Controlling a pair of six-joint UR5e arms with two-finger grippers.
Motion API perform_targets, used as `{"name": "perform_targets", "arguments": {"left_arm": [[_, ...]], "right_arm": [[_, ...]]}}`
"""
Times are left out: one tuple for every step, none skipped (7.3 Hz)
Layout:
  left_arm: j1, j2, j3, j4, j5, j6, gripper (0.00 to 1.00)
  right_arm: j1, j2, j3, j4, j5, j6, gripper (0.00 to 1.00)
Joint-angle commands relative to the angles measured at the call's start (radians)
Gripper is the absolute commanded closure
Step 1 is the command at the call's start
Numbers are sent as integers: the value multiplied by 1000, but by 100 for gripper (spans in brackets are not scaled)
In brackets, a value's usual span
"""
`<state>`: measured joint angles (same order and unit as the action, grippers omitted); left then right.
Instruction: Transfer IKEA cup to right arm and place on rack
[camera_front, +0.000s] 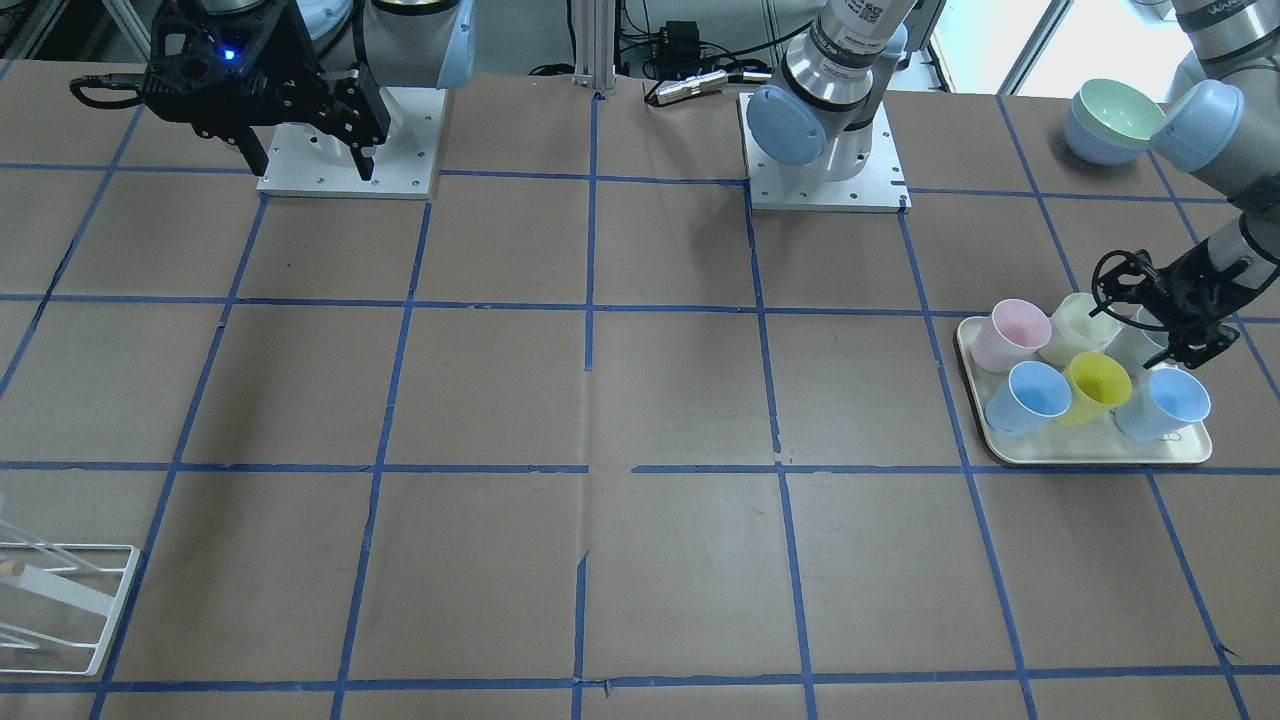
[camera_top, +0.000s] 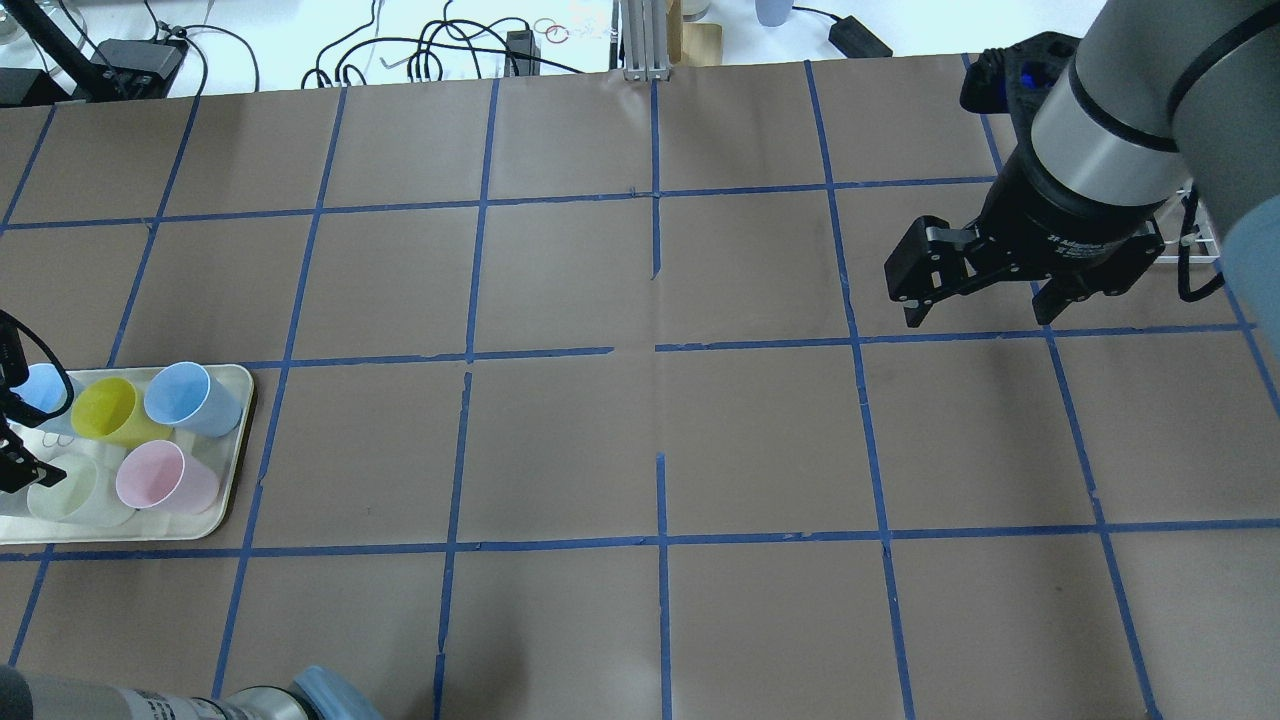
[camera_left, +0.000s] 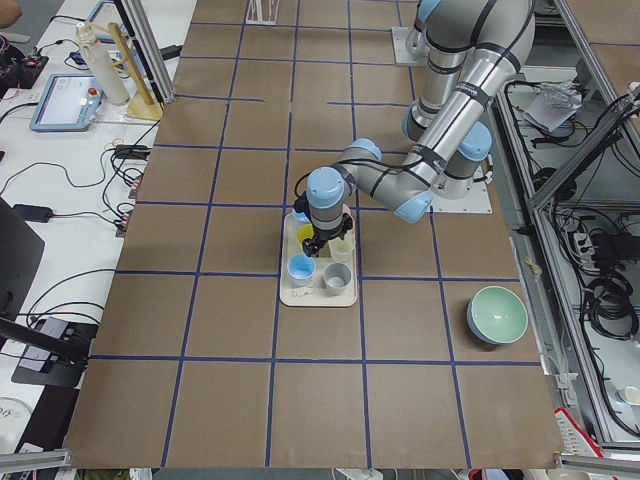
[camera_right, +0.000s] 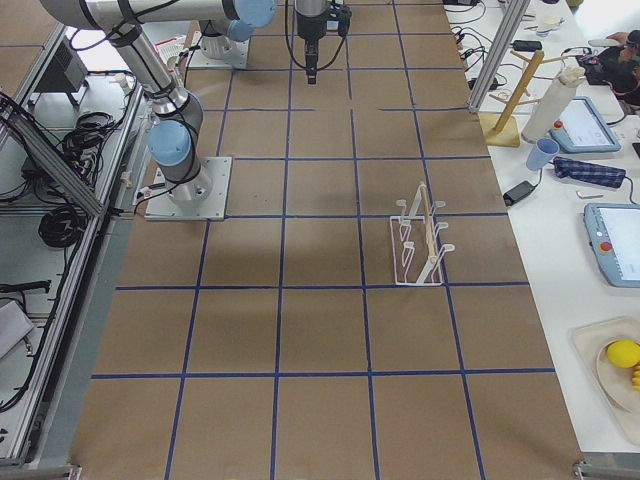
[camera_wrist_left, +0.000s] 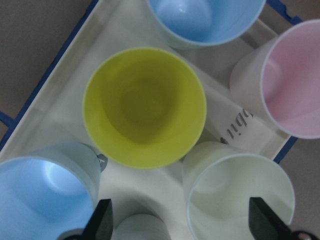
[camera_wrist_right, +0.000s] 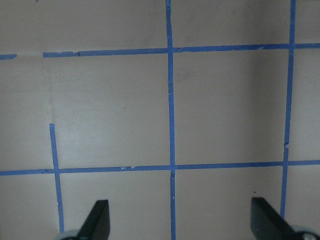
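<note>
The right arm (camera_top: 1110, 130) holds the right gripper (camera_top: 978, 315) wide open and empty, the rack (camera_right: 420, 240) stands on the right arm's side of the table (camera_top: 640, 450), and the IKEA cup (camera_wrist_left: 237, 200) sits upright in the tray (camera_front: 1100, 455), under the left gripper (camera_wrist_left: 179, 205), spread and empty.

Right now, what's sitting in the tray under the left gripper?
Six cups in the tray: pink cup, cream cup, yellow cup, blue cup, second blue cup, and a grey cup partly hidden by the left gripper. The tray floor shows between them.

Brown table with blue tape grid (camera_front: 640, 400), cream tray (camera_front: 1085, 450), white wire rack (camera_right: 420, 248), bowls (camera_front: 1110, 122)
</note>
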<state>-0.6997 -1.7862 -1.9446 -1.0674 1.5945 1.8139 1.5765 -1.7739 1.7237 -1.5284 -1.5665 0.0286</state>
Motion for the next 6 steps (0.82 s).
{"name": "perform_targets", "arguments": {"left_arm": [[0, -25, 0, 4, 2, -2, 15], [-1, -36, 0, 4, 5, -4, 17], [0, -36, 0, 4, 8, -4, 18], [0, -36, 1, 6, 12, -4, 26], [0, -36, 0, 4, 12, -2, 44], [0, -36, 1, 6, 25, -2, 60]], "right_arm": [[-1, -4, -1, 2, -4, 5, 0], [-4, -18, -1, 11, -7, 4, 0], [-3, -22, 4, 8, -6, -4, 0], [-4, -21, 5, 5, -4, -7, 0], [-4, -21, 7, 5, -3, -6, 0], [-3, -22, 5, 1, 9, -7, 0]]}}
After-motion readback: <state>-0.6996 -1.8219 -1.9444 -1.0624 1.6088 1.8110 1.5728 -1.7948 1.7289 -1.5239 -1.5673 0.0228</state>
